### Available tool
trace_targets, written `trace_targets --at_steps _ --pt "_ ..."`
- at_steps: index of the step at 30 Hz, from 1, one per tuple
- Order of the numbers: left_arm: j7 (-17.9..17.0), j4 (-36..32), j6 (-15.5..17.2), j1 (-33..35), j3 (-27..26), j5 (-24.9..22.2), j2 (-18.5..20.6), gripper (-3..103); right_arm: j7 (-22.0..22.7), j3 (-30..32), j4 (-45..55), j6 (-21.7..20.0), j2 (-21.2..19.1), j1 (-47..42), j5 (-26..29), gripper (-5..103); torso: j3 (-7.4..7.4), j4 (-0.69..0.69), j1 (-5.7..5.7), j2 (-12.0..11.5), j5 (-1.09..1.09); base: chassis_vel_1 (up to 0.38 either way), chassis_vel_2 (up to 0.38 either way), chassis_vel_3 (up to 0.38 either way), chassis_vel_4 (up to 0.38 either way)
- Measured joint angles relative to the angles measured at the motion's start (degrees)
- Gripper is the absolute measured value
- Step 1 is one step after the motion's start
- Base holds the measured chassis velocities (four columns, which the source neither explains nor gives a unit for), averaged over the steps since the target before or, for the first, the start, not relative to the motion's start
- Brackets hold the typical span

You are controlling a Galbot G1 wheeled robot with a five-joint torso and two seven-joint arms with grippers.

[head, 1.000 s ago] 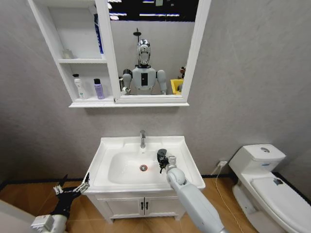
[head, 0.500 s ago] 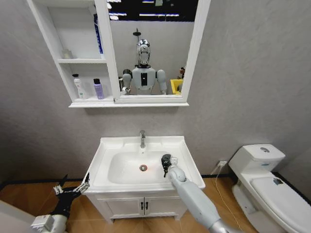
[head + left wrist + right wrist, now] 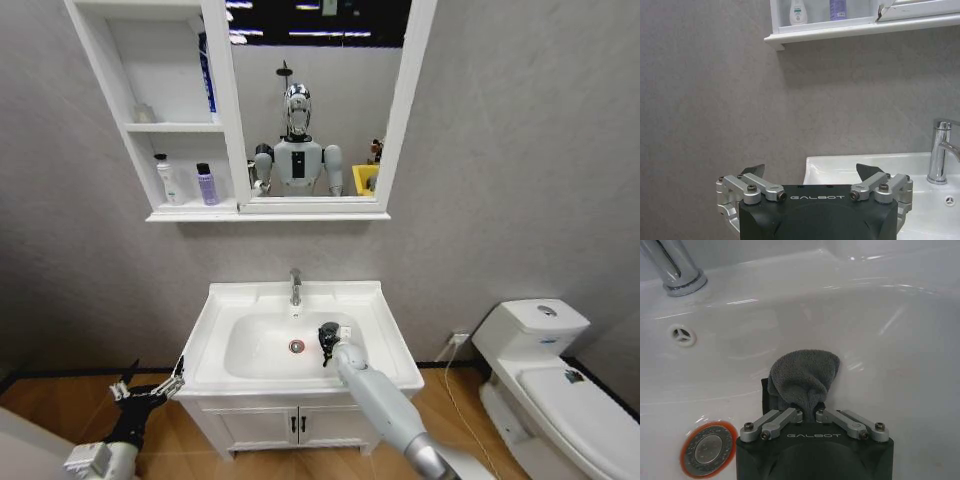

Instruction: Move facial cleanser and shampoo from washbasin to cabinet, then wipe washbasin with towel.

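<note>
My right gripper (image 3: pixel 327 342) (image 3: pixel 809 413) is down in the bowl of the white washbasin (image 3: pixel 240 296), shut on the dark grey towel (image 3: pixel 325 333) (image 3: pixel 805 372). The towel presses on the bowl's wall just right of the drain (image 3: pixel 297 346) (image 3: pixel 707 449). A white facial cleanser bottle (image 3: pixel 165 180) (image 3: pixel 798 11) and a purple shampoo bottle (image 3: pixel 207 185) (image 3: pixel 838 8) stand side by side on the lowest shelf of the cabinet (image 3: pixel 270 213). My left gripper (image 3: pixel 150 385) (image 3: pixel 812 172) hangs open and idle, low beside the washbasin's left edge.
The chrome tap (image 3: pixel 295 287) (image 3: pixel 675 267) stands at the back of the bowl. A white two-door vanity (image 3: pixel 290 425) sits under the basin. A white toilet (image 3: pixel 540 350) stands to the right. The cabinet's mirror (image 3: pixel 315 100) reflects the robot.
My right gripper lowered the towel into the bowl. The left arm has stayed put. The camera tilted slightly.
</note>
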Motion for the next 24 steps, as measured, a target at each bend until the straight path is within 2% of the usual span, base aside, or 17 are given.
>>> trace_targets --at_steps 2,4,8,10,12,13,16,19,23,24 --pt "0.00 0.00 0.00 0.00 0.00 0.00 0.00 100 -0.38 -0.05 -0.45 0.06 0.63 0.16 -0.01 7 0.01 -0.01 0.00 -0.01 0.00 0.000 0.000 0.000 0.000" --pt "0.00 0.00 0.00 0.00 0.00 0.00 0.00 100 -1.04 -0.56 -1.17 -0.10 3.18 0.50 1.60 7 0.04 -0.02 0.04 -0.05 0.02 0.000 0.000 0.000 0.000" --pt "0.00 0.00 0.00 0.00 0.00 0.00 0.00 100 -1.20 -0.94 -1.41 -0.41 4.71 0.64 2.87 7 0.06 -0.03 0.06 -0.07 0.02 0.000 0.000 0.000 0.000" --pt "0.00 0.00 0.00 0.00 0.00 0.00 0.00 100 -1.82 -1.51 -1.97 -0.81 7.37 1.11 5.00 7 0.07 -0.01 0.07 -0.07 0.02 0.000 0.000 0.000 0.000" --pt "0.00 0.00 0.00 0.00 0.01 0.00 0.00 100 -2.15 -1.64 -2.04 -0.80 7.78 1.21 5.21 7 0.07 0.00 0.08 -0.07 0.02 0.000 0.000 0.000 0.000" --pt "0.00 0.00 0.00 0.00 0.00 0.00 0.00 100 -3.93 -2.02 -2.21 0.15 8.45 1.54 5.67 7 0.06 0.04 0.07 -0.07 0.04 0.000 0.000 0.000 0.000" --pt "-0.01 0.00 0.00 0.00 0.00 0.00 0.00 100 -8.82 -2.61 -1.61 2.93 8.63 1.48 5.91 7 0.05 0.01 0.05 -0.07 0.02 0.000 0.000 0.000 0.000" --pt "-0.01 0.00 0.00 0.00 0.00 0.00 0.00 100 -10.66 -2.44 -1.15 4.47 8.62 1.19 6.13 7 0.03 0.01 0.04 -0.05 0.02 0.000 0.000 0.000 0.000" --pt "-0.01 0.00 0.00 0.00 0.00 0.00 0.00 100 -9.56 -2.04 -1.52 4.26 8.58 1.06 6.68 7 0.03 0.01 0.04 -0.05 0.03 0.000 0.000 0.000 0.000" --pt "-0.01 0.00 0.00 0.00 0.00 0.00 0.00 100 -8.03 -1.65 -1.75 3.68 8.56 0.99 6.57 7 0.03 0.01 0.04 -0.04 0.02 0.000 0.000 0.000 0.000"
